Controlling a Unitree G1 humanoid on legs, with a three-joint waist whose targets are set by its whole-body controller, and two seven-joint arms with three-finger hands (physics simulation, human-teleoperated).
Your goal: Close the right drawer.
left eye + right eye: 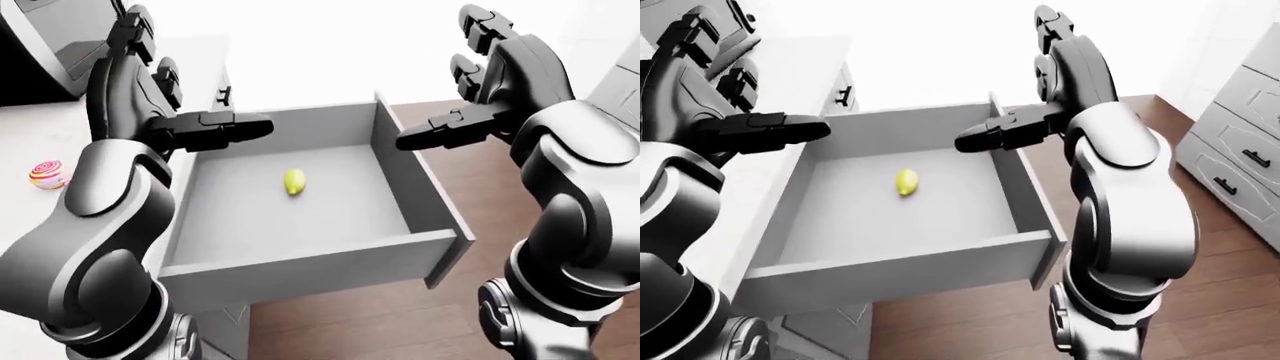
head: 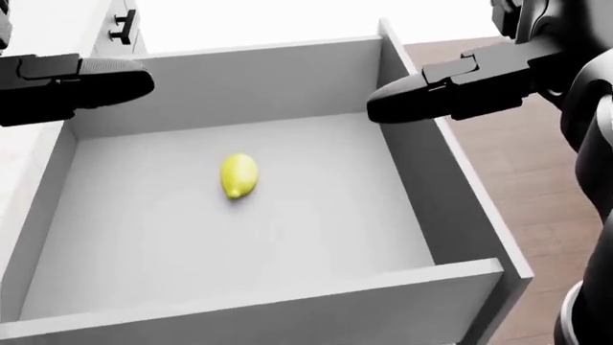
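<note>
The grey drawer (image 2: 458, 194) stands pulled out, open to above, and fills most of the head view. A yellow lemon (image 2: 238, 175) lies on its floor, left of the middle. My left hand (image 1: 205, 126) hovers open over the drawer's upper left corner, thumb pointing right. My right hand (image 1: 452, 129) hovers open over the upper end of the drawer's right wall, thumb pointing left. Neither hand touches the drawer or holds anything. The drawer's handle does not show.
On the white counter (image 1: 40, 135) at the left lies a pink striped ball (image 1: 48, 174), with a dark appliance (image 1: 45, 52) above it. Brown wooden floor (image 1: 500, 202) spreads to the drawer's right. A white dresser (image 1: 1240, 150) with black handles stands at the far right.
</note>
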